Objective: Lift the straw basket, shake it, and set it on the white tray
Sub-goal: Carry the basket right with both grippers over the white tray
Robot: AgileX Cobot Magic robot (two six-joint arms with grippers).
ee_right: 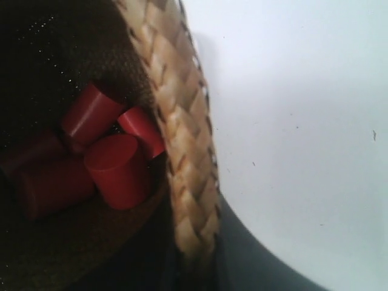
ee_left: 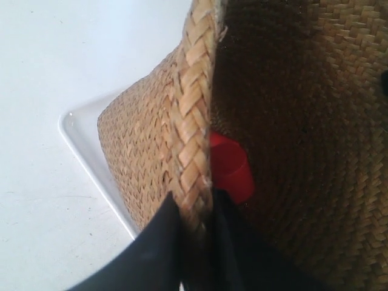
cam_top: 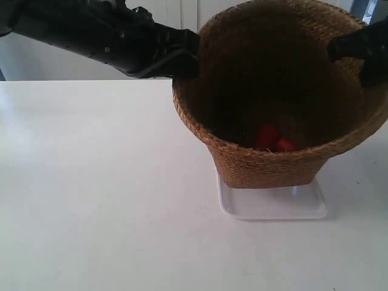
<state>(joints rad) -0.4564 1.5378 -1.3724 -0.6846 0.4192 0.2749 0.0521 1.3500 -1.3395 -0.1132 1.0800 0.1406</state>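
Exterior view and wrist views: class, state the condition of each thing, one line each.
white tray, flat on the table, partly covered
straw basket, tilted over the tray; contact unclear
left tool, shut on the basket rim
right tool, shut on the basket rim
red cylinders, loose inside the basket
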